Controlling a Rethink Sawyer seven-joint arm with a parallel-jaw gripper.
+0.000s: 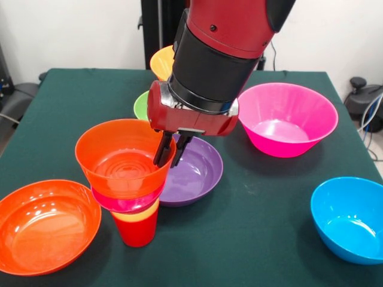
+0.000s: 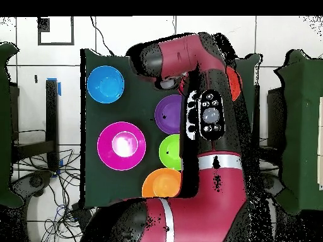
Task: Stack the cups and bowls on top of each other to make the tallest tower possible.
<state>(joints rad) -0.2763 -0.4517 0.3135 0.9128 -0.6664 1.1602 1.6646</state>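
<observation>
The tower stands at the front left in the front view: a red cup [image 1: 137, 232] as base, a yellow cup [image 1: 136, 213] nested in it, a crimson-pink bowl [image 1: 122, 203] above, and an orange bowl [image 1: 122, 158] on top. My gripper [image 1: 170, 156] comes down at the orange bowl's right rim, one finger inside and one outside, closed on the rim. In the overhead view the arm hides the tower and the gripper.
Loose bowls lie on the dark green table [image 1: 269, 197]: orange-red [image 1: 45, 227] [image 2: 234, 82] beside the tower, purple [image 1: 194, 170] [image 2: 167, 112] right behind it, green [image 1: 141, 105] [image 2: 169, 151], light orange [image 1: 161, 63] [image 2: 159, 184], magenta-pink [image 1: 287, 119] [image 2: 122, 145], blue [image 1: 350, 218] [image 2: 105, 84].
</observation>
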